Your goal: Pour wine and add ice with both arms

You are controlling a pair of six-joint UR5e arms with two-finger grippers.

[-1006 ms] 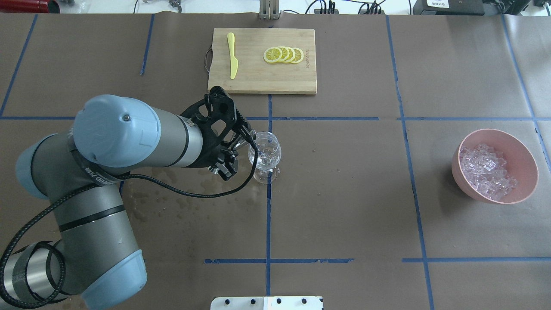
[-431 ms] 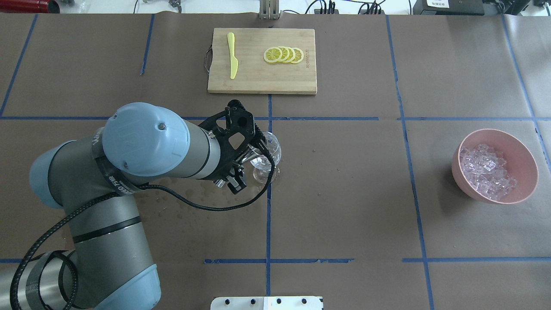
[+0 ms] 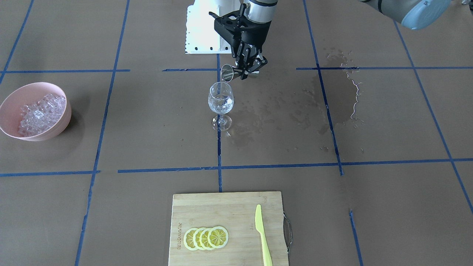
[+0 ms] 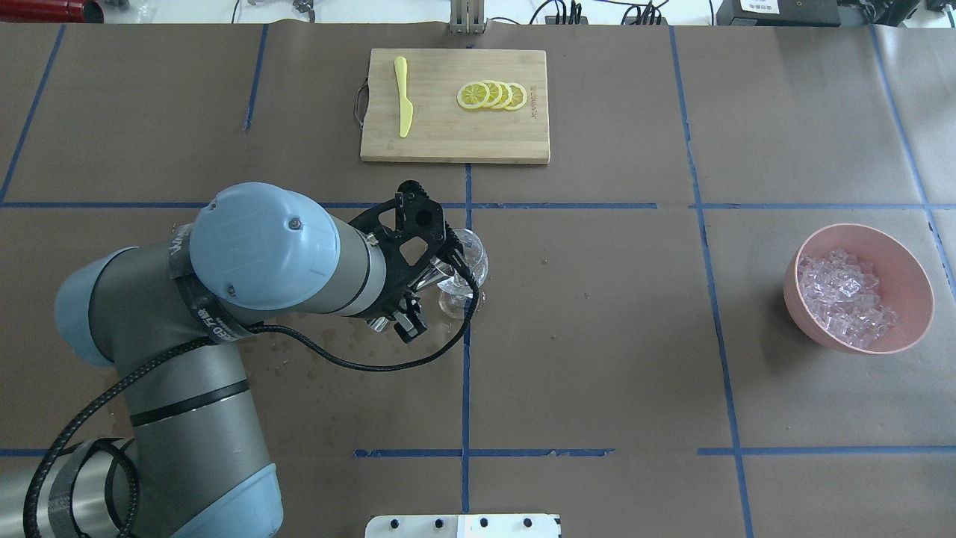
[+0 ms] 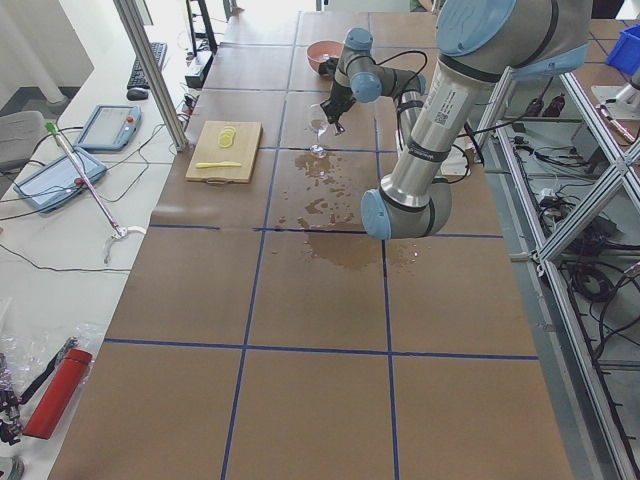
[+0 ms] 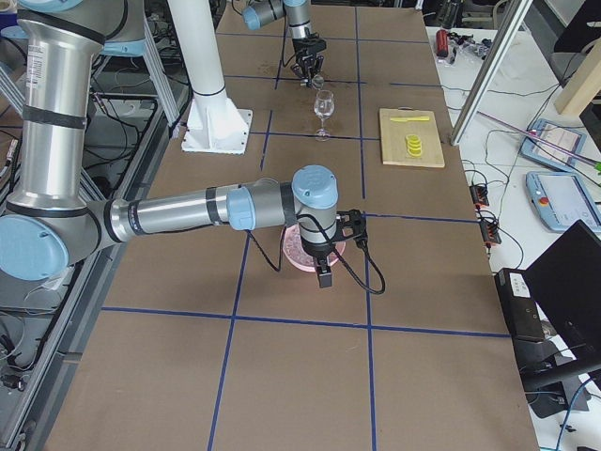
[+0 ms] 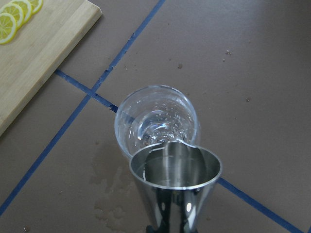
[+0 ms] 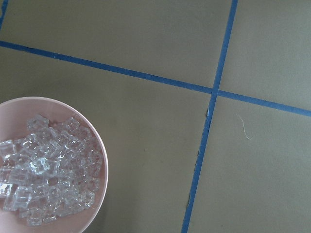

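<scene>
The left hand was clenched on a steel cup, tipped so that its mouth leaned out ahead of the fingers. Just below and in front of the hand stood a glass, upright on the counter. In the wrist view the cup's lip overlapped the glass's near rim. The wine, clear and flecked with bubbles, lay in the bottom of the glass, and a thin clear run showed at the cup's lip. Wet patches darkened the counter beside the glass, on the side of the hand's own arm.

Farther out beyond the glass, well away from the hand, lay a board with lemon slices and a yellow knife.

The right hand showed only in the side view, hanging over a pink bowl; whether it was released or clenched I cannot tell. The ice was heaped in that bowl, which sat at the lower left corner of the right wrist view, well apart from the left hand.
</scene>
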